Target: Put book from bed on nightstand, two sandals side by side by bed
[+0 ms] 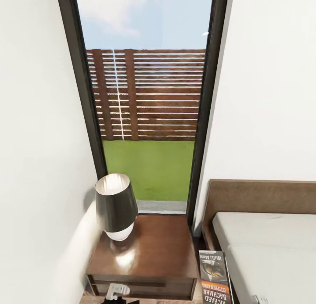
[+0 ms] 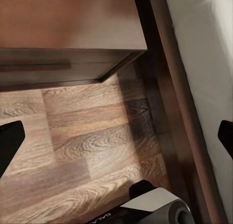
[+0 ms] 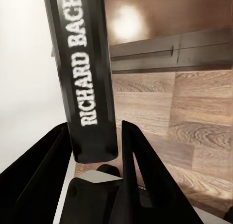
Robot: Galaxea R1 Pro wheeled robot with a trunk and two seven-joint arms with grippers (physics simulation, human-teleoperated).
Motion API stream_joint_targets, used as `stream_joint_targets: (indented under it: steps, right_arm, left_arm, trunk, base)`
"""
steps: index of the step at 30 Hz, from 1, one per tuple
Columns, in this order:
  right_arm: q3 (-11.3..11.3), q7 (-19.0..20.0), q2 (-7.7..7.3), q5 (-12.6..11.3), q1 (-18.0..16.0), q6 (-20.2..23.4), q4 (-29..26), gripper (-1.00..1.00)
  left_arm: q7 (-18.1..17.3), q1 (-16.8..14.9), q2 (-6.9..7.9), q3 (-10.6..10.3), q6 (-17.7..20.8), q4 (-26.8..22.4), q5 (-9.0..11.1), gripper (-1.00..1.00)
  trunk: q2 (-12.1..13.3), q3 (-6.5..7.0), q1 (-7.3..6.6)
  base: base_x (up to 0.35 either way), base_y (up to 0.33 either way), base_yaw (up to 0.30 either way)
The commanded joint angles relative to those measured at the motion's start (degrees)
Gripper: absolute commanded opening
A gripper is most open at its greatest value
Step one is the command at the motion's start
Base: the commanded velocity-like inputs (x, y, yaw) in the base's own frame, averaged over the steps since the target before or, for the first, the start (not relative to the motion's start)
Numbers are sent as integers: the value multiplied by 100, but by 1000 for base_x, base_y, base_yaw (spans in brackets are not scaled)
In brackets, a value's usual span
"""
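Book [image 3: 87, 73], thin, glossy, seemingly hand-clamped [image 3: 94, 151]

Dark-shaded lamp [image 1: 116, 206]; slatted fence [image 1: 147, 94] beyond lawn [image 1: 149, 168].

Book [image 3: 90, 73] spine "RICHARD BACH", its cover [image 1: 215, 280] "RICHARD BACHMAN"

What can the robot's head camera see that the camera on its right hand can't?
Head camera alone: the tall window with a brown fence and green grass outside, a lamp standing on the nightstand, the bed's grey mattress and its headboard, and the book's picture cover.

Right wrist camera alone: the right gripper, its two black fingers shut on the book's dark spine, where white letters read "RICHARD BACH".

Both: the book, the glossy brown nightstand and a little of the wood floor.
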Motion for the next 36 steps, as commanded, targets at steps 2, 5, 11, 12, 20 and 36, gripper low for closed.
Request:
stream_joint_targets:
  steps: [2, 5, 11, 12, 20, 36]
  right_arm:
    - [22, 9, -5, -65, -5, 60, -5, -100]
    - [21, 9, -5, -65, -5, 60, -5, -100]
    - [22, 9, -5, -65, -5, 60, -5, -100]
    - [22, 9, -5, -65, -5, 60, -5, -100]
    - [22, 11, -5, -65, -5, 60, -5, -100]
    - [22, 18, -5, -65, -5, 60, -5, -100]
  left_arm:
    - [-25, -5, -3, 40, -13, 6, -25, 100]
    - [-25, -5, -3, 41, -13, 7, -25, 100]
    - [-25, -5, -3, 42, -13, 4, -25, 100]
    - [-25, -5, -3, 42, -13, 6, -25, 100]
    - [-25, -5, -3, 42, -13, 8, -25, 100]
    - [-25, -5, -3, 42, -13, 8, -25, 100]
  trunk:
    - [-7, -9, 5]
    - [-7, -9, 5]
    - [-7, -9, 5]
    - [-7, -9, 5]
    - [-7, -9, 5]
    - [-7, -9, 5]
  base:
    - [320, 0, 0]
    - [322, 0, 0]
    - [322, 0, 0]
    - [323, 0, 0]
    - [323, 0, 0]
    - [163, 0, 0]
